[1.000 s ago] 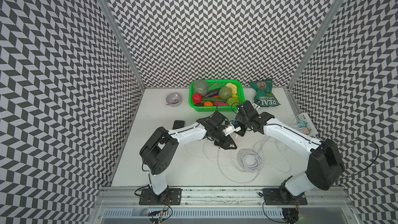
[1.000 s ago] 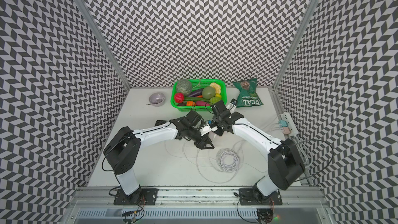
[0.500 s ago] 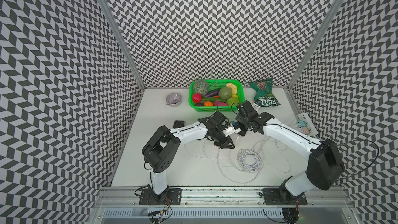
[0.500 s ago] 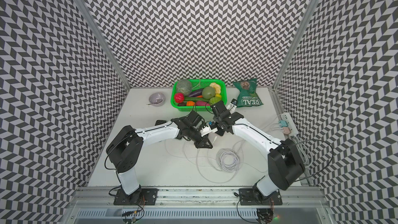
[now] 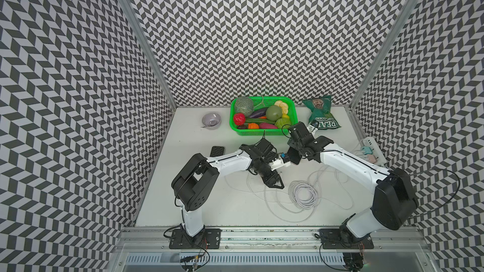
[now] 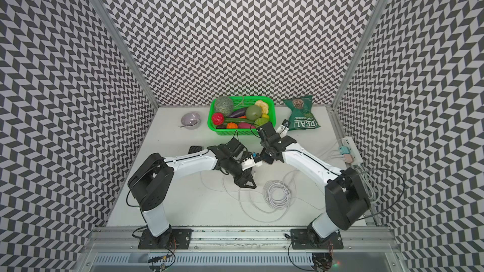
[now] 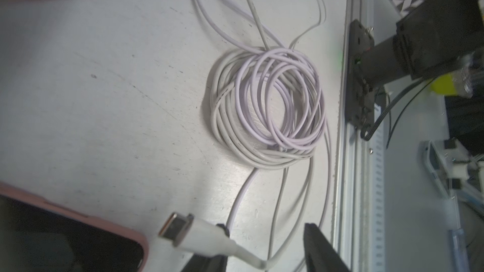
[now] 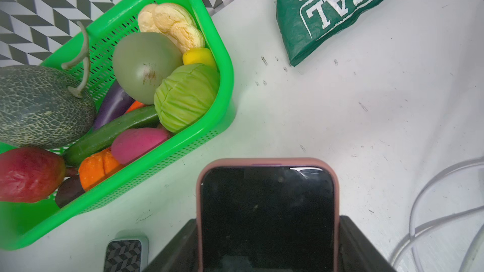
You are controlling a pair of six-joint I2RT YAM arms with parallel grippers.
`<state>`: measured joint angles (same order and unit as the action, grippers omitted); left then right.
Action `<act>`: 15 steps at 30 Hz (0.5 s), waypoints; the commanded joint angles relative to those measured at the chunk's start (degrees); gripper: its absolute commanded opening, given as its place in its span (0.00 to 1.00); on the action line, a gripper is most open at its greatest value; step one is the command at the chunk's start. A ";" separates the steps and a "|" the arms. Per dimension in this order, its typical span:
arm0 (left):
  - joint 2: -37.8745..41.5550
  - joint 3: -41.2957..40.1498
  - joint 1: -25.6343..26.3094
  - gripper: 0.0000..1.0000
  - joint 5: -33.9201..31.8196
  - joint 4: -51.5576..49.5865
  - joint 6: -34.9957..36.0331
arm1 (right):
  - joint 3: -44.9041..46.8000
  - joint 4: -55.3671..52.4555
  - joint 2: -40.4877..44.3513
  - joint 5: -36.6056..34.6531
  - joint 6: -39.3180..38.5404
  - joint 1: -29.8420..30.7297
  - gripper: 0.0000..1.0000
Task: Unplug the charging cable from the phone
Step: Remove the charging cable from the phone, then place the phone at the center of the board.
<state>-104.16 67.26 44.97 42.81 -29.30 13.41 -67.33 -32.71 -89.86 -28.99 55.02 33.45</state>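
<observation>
At table centre in both top views, your R gripper (image 8: 268, 219) is clamped on the phone (image 8: 267, 194). The phone has a pink case and a dark screen toward the R wrist cam, w/ one finger on each long edge. At 8 o'clock of it sits your L gripper (image 7: 264, 239). Its jaws stand apart, the gap much wider than the charging cable (image 7: 262, 156), and they pinch nothing. The plug (image 7: 175, 228) is out of the phone. Its bare metal tip is well clear of the held phone, and its white boot runs back betw. the L fingers (image 7: 322, 252). The rest of the cable lies as a coil (image 5: 295, 196) flat on the table (image 5: 209, 205), at 5 o'clock of the grippers, w/ loose loops around it.

Background:
- green basket (image 5: 263, 133) of toy veg at 12 o'clock
- grey bowl (image 5: 211, 120) at 11
- green chip bag (image 5: 323, 116) at 1
- power strip (image 5: 373, 150) at 3
- small dark patterned block (image 5: 217, 151) at 10
</observation>
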 commanded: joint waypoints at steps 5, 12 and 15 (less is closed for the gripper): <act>4.46 -0.73 -0.84 0.70 0.29 -0.58 1.69 | 0.28 1.98 -5.34 1.39 -0.14 -0.32 0.00; 7.62 -0.96 -4.71 0.91 -0.48 0.39 1.45 | 1.99 3.32 -9.55 2.96 -0.13 -0.32 0.00; 8.76 -1.49 -6.73 0.96 -0.75 1.20 0.75 | 2.67 4.17 -11.18 3.42 -0.47 -0.32 0.00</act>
<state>-97.76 66.61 39.79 42.30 -29.30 14.22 -65.08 -31.83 -100.16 -25.67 55.00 33.45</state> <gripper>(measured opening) 0.952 0.726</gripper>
